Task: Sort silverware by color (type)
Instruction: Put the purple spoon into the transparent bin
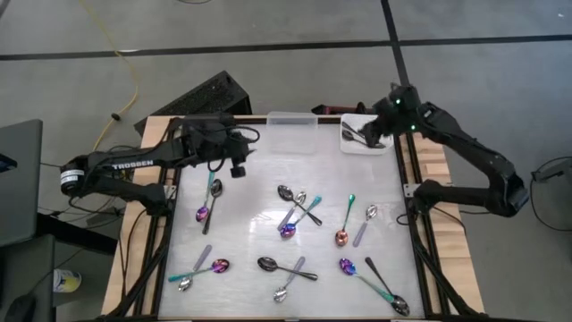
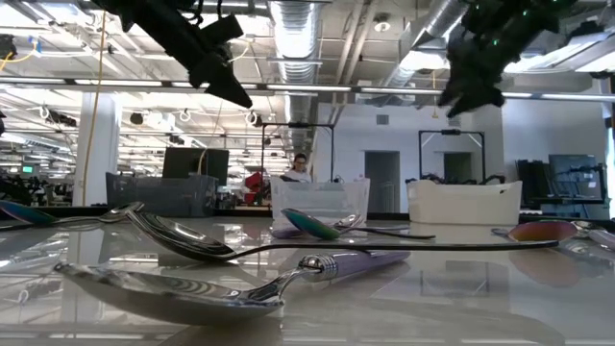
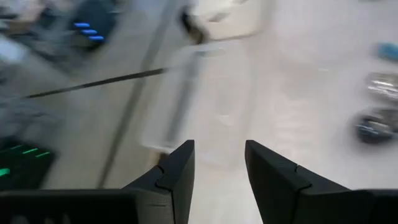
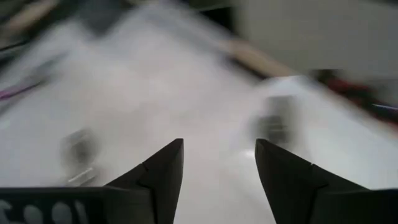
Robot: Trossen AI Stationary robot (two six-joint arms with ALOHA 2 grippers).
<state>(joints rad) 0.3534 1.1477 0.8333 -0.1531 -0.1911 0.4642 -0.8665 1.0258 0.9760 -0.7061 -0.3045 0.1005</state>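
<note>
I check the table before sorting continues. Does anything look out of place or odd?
Nothing looks damaged or spilled. The spoons lie scattered and crossed over each other on the table, unsorted, which fits the job. Two dark spoons already lie in the white bin; the clear bin looks empty.

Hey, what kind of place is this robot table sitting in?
Probably a large industrial lab or workshop: exposed ceiling ducts and strip lights overhead, a concrete floor around the table, and workstations with a person behind.
</note>
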